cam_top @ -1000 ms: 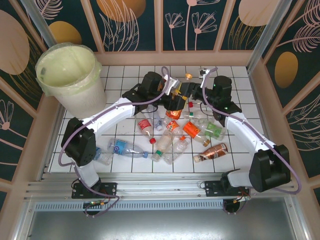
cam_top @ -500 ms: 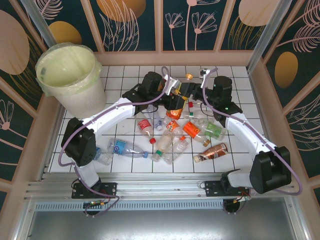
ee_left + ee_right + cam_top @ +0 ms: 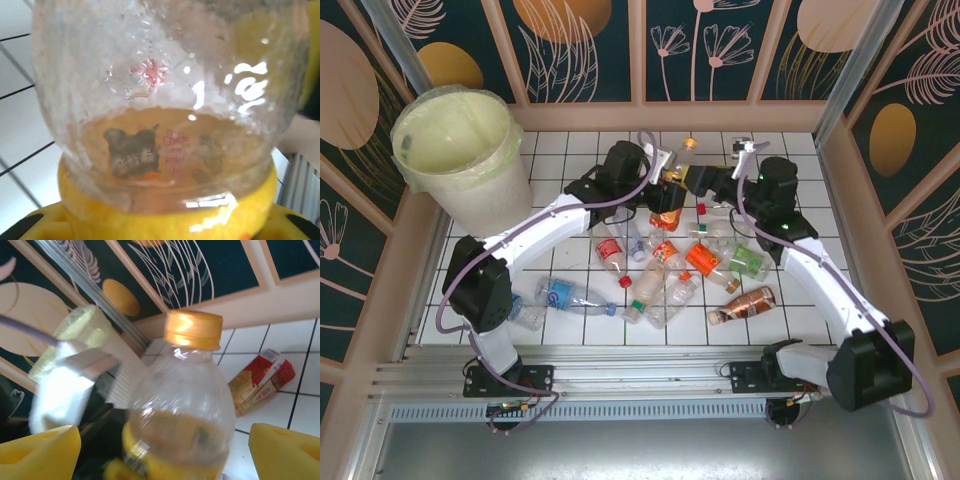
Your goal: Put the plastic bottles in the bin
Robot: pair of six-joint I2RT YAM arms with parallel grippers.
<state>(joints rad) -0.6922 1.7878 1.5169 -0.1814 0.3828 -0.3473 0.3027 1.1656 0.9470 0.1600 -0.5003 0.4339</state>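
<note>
- Since the earlier top-external frames, the right gripper had spread its jaws and drawn back toward the right. The cap of the orange-capped bottle had shifted slightly up and to the left.
- Top external: the left gripper was clamped on the orange-capped bottle. It held the bottle above the far middle of the tiled table, with the cap uppermost.
- Top external: the right gripper stood just beside that bottle, jaws apart and gripping nothing.
- Top external: the remaining plastic bottles lay in a loose pile at the table centre. An amber bottle lay at the pile's near right and a blue-labelled bottle at its near left.
- Top external: the bin stood at the far left corner, well apart from the pile and from both grippers.
- Left wrist: the clear body of the orange-capped bottle sat directly against the lens, with the back of its label showing through low down. The yellow pads lay against its lower part.
- Right wrist: the orange-capped bottle stood upright between the yellow fingers. Both fingers were clear of it, with a gap on each side.
- Right wrist: a yellow part showed against the bottle's lower left side.
- Right wrist: a red and yellow carton lay on the tiles behind the bottle. The bin appeared further back on the left.
</note>
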